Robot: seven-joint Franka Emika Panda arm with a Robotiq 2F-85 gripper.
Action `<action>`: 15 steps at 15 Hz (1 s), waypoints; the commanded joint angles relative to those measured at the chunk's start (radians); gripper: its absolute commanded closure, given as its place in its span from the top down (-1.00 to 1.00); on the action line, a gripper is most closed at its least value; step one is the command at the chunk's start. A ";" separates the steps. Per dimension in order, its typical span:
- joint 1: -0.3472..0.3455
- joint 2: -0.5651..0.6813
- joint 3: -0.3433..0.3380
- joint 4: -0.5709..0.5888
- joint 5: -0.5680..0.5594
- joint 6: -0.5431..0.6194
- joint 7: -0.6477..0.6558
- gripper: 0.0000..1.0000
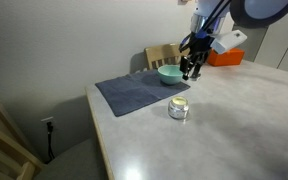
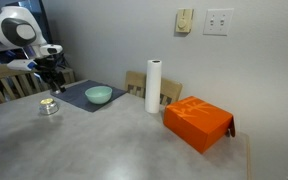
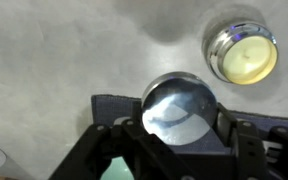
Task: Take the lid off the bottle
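The bottle is a short squat silvery jar point(image 1: 179, 108) standing open on the grey table; it also shows in an exterior view point(image 2: 49, 105) and at the upper right of the wrist view point(image 3: 243, 52), with pale yellow contents showing. My gripper point(image 1: 190, 70) hangs above the table between the jar and the teal bowl point(image 1: 170, 74); it also shows in an exterior view point(image 2: 50, 82). In the wrist view the gripper point(image 3: 180, 112) is shut on the lid point(image 3: 178, 106), a flat round silvery-clear cap held between the two fingers.
A dark grey cloth point(image 1: 134, 92) lies under the teal bowl point(image 2: 98, 95). An orange box point(image 2: 197, 123) sits on the table, with a tall white cylinder point(image 2: 154, 85) and a wooden chair back behind. A wooden chair point(image 1: 6, 145) stands beside the table.
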 commanded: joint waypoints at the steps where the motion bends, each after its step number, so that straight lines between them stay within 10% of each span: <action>1: -0.046 -0.045 -0.022 -0.120 -0.009 0.095 0.023 -0.12; 15: -0.156 0.071 0.032 -0.142 0.110 0.115 -0.198 -0.12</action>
